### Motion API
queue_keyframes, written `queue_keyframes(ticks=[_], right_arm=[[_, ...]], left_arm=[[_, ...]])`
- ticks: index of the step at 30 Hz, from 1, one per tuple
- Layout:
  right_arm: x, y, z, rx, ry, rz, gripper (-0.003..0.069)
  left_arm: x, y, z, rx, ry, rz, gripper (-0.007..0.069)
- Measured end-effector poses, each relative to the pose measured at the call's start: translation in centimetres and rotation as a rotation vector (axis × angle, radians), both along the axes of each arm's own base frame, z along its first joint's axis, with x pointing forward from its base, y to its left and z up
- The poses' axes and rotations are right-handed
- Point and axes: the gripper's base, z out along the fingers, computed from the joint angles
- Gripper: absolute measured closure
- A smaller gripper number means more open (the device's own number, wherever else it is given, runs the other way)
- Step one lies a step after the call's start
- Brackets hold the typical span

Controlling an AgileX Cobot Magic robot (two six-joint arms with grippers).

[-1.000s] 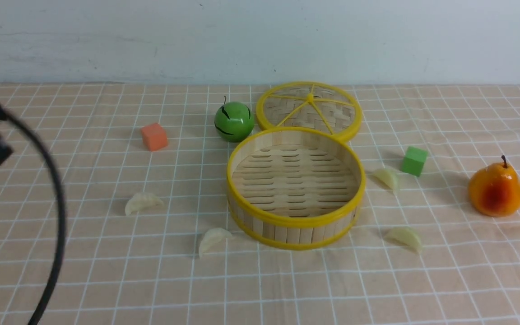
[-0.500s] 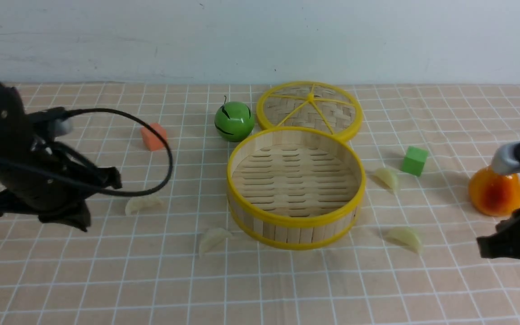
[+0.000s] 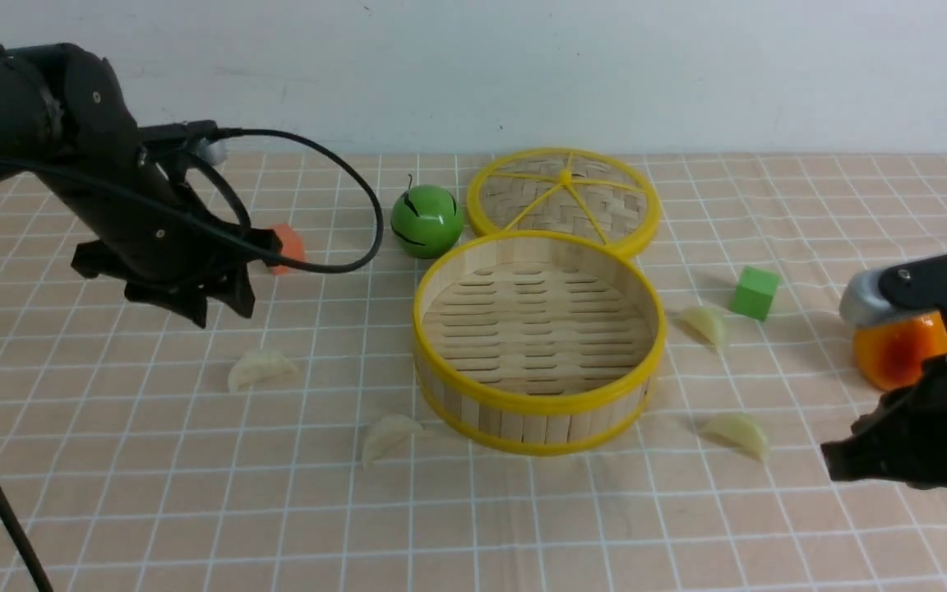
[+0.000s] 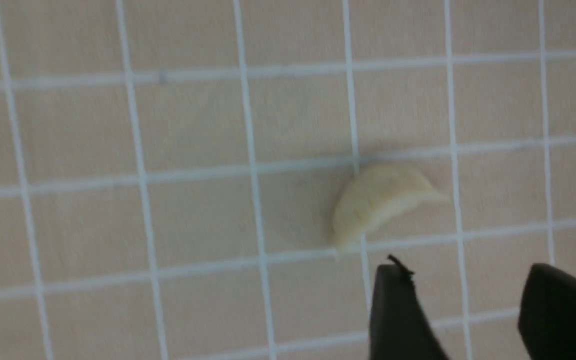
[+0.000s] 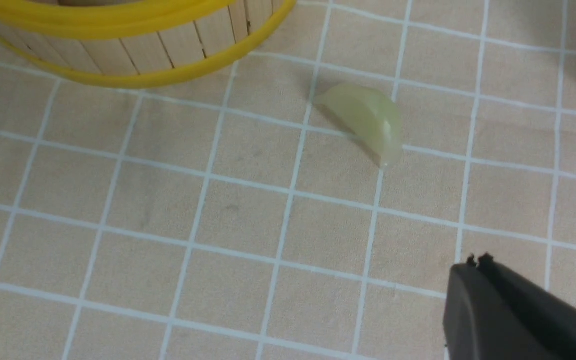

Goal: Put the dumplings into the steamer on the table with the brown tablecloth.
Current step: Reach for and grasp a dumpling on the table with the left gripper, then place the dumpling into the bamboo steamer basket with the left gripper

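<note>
On the brown tablecloth [image 3: 523, 526], four dumplings [image 3: 260, 367] lie outside the steamer [image 3: 538, 404]

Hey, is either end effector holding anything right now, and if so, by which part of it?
Nothing is held. The left end effector is open, not touching a pale crescent-shaped toy dumpling; the right end effector is shut and empty.

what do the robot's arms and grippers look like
Both are matte black. The left arm has a rounded, bulky joint and a thin black cable looping off it; the left gripper has flat, tapering jaws. The right arm has a silver-grey end cap, and the right gripper is black too.
</note>
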Motion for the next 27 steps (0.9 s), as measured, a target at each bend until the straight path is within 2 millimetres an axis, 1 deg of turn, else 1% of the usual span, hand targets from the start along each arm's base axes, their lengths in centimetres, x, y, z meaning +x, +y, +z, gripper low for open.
queue_keyframes(ticks=[2, 3, 4, 5, 6, 7, 9, 10, 12, 13, 14, 17, 18, 19, 20, 21, 23, 26, 27], right_arm=[[0.0, 0.1, 0.0, 0.011, 0.004, 0.006, 0.0664], [0.0, 0.1, 0.0, 0.012, 0.005, 0.007, 0.0664], [-0.1, 0.2, 0.0, 0.019, 0.007, 0.011, 0.0662], [-0.1, 0.3, 0.0, 0.025, 0.009, 0.015, 0.0661], [-0.1, 0.3, 0.0, 0.026, 0.010, 0.015, 0.0661], [-0.1, 0.3, 0.0, 0.033, 0.012, 0.016, 0.0659], [-0.1, 0.4, 0.0, 0.043, 0.015, 0.014, 0.0659], [-0.1, 0.4, 0.0, 0.042, 0.015, 0.015, 0.0658], [-0.1, 0.4, 0.0, 0.052, 0.018, 0.012, 0.0658], [-0.2, 0.5, 0.0, 0.059, 0.020, 0.009, 0.0656], [-0.2, 0.5, 0.0, 0.062, 0.021, 0.008, 0.0655], [-0.2, 0.5, 0.0, 0.070, 0.021, 0.006, 0.0654], [-0.2, 0.5, 0.0, 0.070, 0.021, 0.006, 0.0654], [-0.2, 0.5, 0.0, 0.071, 0.019, 0.006, 0.0652], [-0.1, 0.5, 0.1, 0.074, 0.014, 0.005, 0.0652], [-0.1, 0.5, 0.1, 0.074, 0.013, 0.005, 0.0652], [0.0, 0.6, 0.2, 0.081, -0.010, 0.005, 0.0650], [0.3, 0.7, 0.4, 0.095, -0.044, 0.004, 0.0648], [0.3, 0.7, 0.5, 0.097, -0.052, 0.004, 0.0648]], left_arm=[[0.8, 0.0, -1.1, 0.049, -0.030, -0.087, 0.0151], [0.8, 0.0, -1.1, 0.054, -0.034, -0.098, 0.0146], [1.2, -0.1, -2.3, 0.094, -0.026, -0.184, 0.0118], [1.3, -0.1, -3.2, 0.110, -0.014, -0.228, 0.0108], [1.4, -0.2, -3.5, 0.121, -0.011, -0.260, 0.0105], [1.6, -0.3, -4.7, 0.138, 0.005, -0.328, 0.0102], [2.0, -0.5, -6.3, 0.142, 0.021, -0.398, 0.0111], [2.2, -0.7, -7.3, 0.141, 0.029, -0.426, 0.0133], [2.3, -0.7, -8.0, 0.141, 0.036, -0.436, 0.0155], [2.5, -0.7, -8.5, 0.143, 0.033, -0.442, 0.0209], [2.6, -0.8, -8.6, 0.139, 0.031, -0.438, 0.0243], [2.9, -0.6, -8.6, 0.126, 0.023, -0.385, 0.0407], [2.9, -0.6, -8.6, 0.126, 0.022, -0.385, 0.0417], [3.0, -0.7, -8.4, 0.090, 0.029, -0.321, 0.0438], [3.0, -0.8, -8.3, 0.045, 0.041, -0.261, 0.0431], [3.0, -0.9, -8.1, 0.028, 0.045, -0.241, 0.0429], [3.0, -1.7, -6.5, -0.062, 0.040, -0.149, 0.0429], [3.1, -3.8, -2.1, -0.153, -0.058, -0.107, 0.0429], [3.0, -5.0, -0.8, -0.177, -0.093, -0.121, 0.0429]])
